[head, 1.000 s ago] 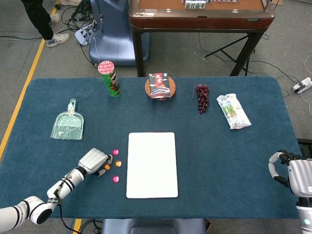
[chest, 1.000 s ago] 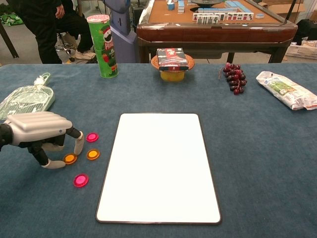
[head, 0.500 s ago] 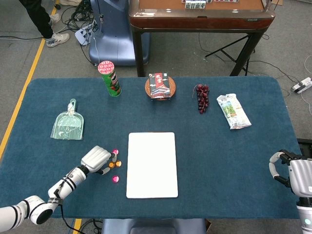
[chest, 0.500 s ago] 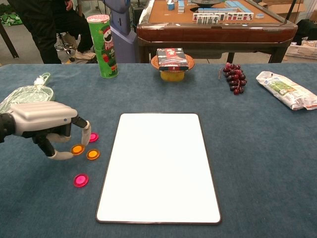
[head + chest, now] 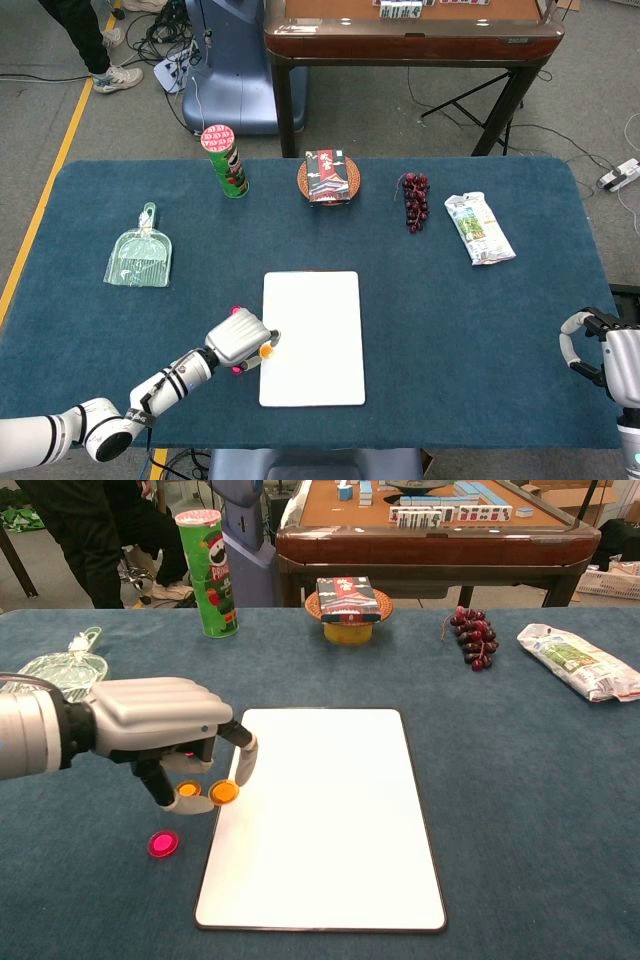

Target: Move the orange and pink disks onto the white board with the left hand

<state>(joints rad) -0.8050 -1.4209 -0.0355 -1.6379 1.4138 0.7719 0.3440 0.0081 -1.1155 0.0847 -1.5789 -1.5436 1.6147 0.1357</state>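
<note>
L hand now pinching orange disk, moved to white board edge.

The flat white rectangular board at the centre of the frame carries nothing across its surface. At its left edge, the grey-and-white left hand pinches a small orange disk; a second orange disk and a pink disk lie on the blue felt table just left of the board. Obstacles line the top of the frame: green crisp can, boxed orange bowl, dark grape bunch, white snack packet. A pale green dustpan occupies the left edge. The lower right is open felt.
</note>
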